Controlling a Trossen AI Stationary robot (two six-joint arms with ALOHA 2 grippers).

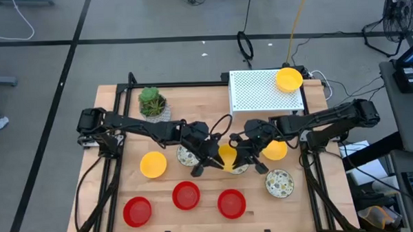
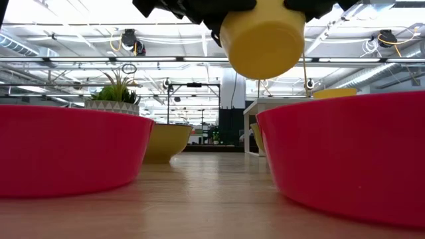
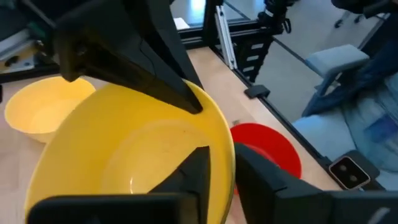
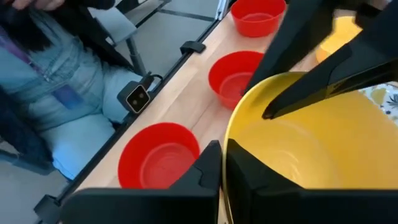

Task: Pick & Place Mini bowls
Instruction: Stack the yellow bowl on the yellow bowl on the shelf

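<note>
A plain yellow mini bowl [image 1: 227,155] hangs in the air between my two grippers over the table's middle; the low view shows this bowl [image 2: 262,40] well above the tabletop. My left gripper [image 1: 211,159] is opening at its left rim and my right gripper [image 1: 244,156] is shut on its right rim. A speckled bowl [image 1: 240,169] sits right under it. Resting on their bases on the table are other yellow bowls [image 1: 153,164] [image 1: 275,150], three red bowls [image 1: 186,195] and speckled bowls [image 1: 279,183] [image 1: 187,156]. My left gripper [image 3: 221,155] is letting go of the yellow bowl's rim [image 3: 224,134], one finger [image 3: 193,171] inside the bowl and one outside its wall. The bowl is lifted clear of the table. My right gripper [image 4: 222,149] pinches the opposite rim [image 4: 231,130], one finger [image 4: 255,177] inside and one outside, coming from the table's right.
One more yellow bowl [image 1: 288,79] sits on a white perforated box [image 1: 254,94] at the far edge. A potted plant [image 1: 151,102] stands far left. A seated person in blue [image 4: 50,106] is beyond the near edge.
</note>
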